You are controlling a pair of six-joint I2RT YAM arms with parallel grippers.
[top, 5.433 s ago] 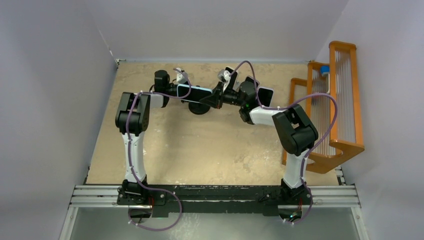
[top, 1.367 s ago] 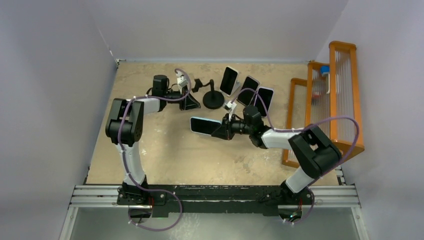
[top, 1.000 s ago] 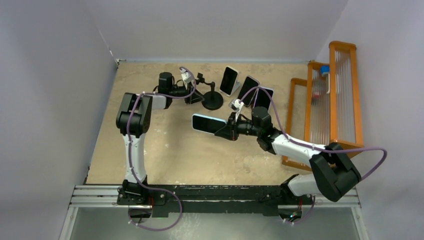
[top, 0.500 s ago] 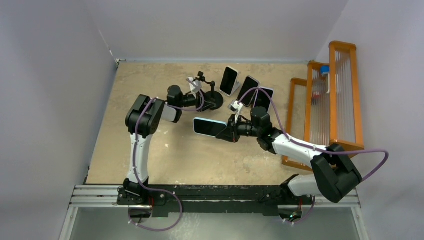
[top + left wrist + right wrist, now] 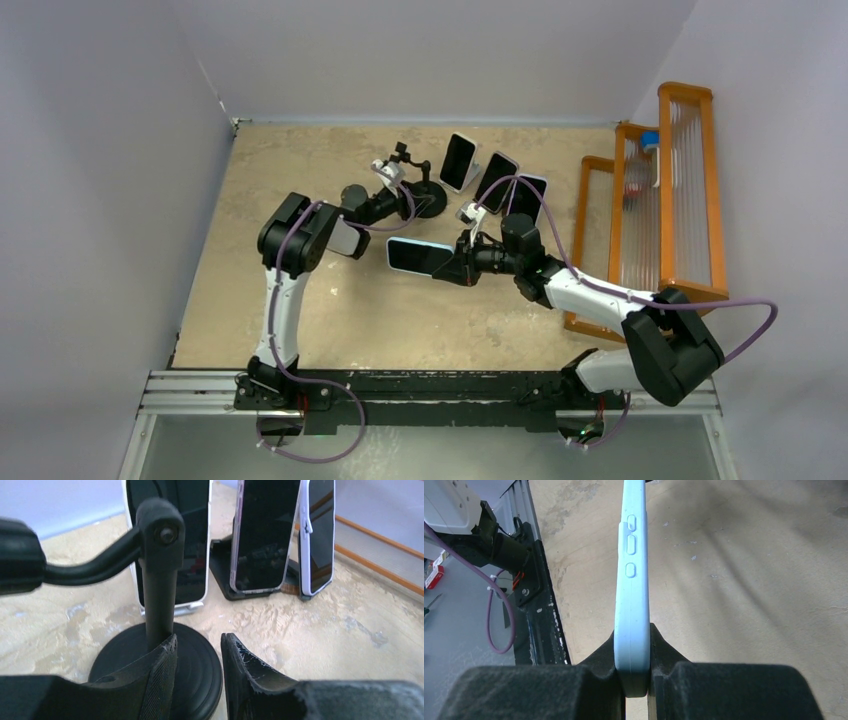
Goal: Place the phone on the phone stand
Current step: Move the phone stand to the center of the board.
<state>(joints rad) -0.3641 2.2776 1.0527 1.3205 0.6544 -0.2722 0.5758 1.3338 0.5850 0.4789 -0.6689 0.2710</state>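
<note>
The phone, in a light-blue case with a dark screen, hangs level above the table's middle, and my right gripper is shut on its right end. In the right wrist view the phone stands edge-on, pinched between the gripper's pads. The black phone stand has a round base, an upright post and a clamp arm reaching left. My left gripper sits low at the base's left side. Its jaws are open with nothing between them. The post stands just behind the left finger.
Three other dark-screened phones lean on small stands just right of the black stand; they also show in the left wrist view. An orange rack lines the right wall. Grey walls close in the sandy table.
My left gripper has shifted a little to the right by the stand's base, and its jaws have parted a little. The right gripper and phone have moved toward the table's front.
</note>
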